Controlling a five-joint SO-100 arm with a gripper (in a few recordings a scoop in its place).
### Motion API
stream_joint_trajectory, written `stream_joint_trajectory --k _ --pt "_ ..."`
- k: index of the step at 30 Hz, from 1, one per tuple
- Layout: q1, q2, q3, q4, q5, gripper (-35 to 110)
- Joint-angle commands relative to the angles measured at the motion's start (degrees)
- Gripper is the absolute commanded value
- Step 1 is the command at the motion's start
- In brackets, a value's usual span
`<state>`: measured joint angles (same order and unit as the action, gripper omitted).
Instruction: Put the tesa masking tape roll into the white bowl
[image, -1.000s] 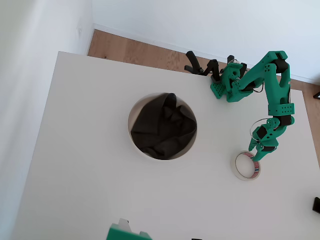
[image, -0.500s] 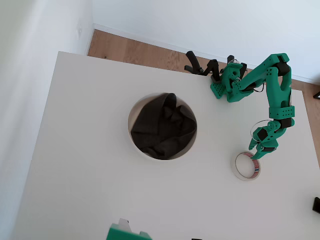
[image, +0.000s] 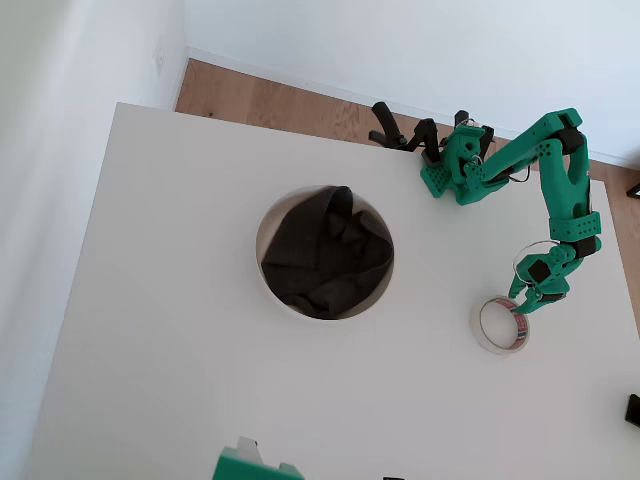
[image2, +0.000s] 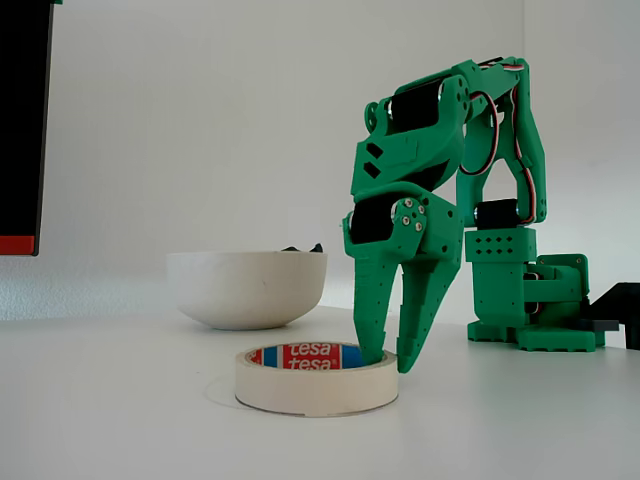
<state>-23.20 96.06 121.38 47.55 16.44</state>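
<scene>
Looking down from the overhead view, the green gripper (image: 522, 306) hangs at the end of the green arm (image: 560, 190) over the right part of the white table (image: 180, 350), its tips pointing toward the lower left of the picture and reaching the upper right edge of the tesa masking tape roll (image: 501, 326). The roll lies flat on the table directly under and just lower left of the tips, its open middle facing up; from this height I cannot tell how the two fingers sit against its wall. The white bowl (image: 324, 252) stands well apart from the gripper, far to its left and a little higher in the picture, with dark cloth (image: 325, 255) bunched inside it. In the fixed view, low and level with the table, the gripper (image2: 393, 362) points straight down with its fingers parted in a narrow wedge, straddling the right side of the tape roll (image2: 316, 378): one finger (image2: 372, 310) dips inside the ring while the other stands just outside its wall. The jaws are apart rather than pressed onto the wall. The roll rests flat on the table (image2: 120, 420), stretching left from the tips, its red and blue printed core facing the camera. The bowl (image2: 246, 288) sits behind and to the left of the gripper, apart from both it and the roll.
</scene>
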Motion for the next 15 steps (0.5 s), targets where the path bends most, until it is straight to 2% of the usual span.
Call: stream_joint_trajectory --k 1,15 --pt "-1.23 0.53 -3.78 1.85 0.88 8" --pt "1.32 -5.62 -9.93 6.77 0.97 5"
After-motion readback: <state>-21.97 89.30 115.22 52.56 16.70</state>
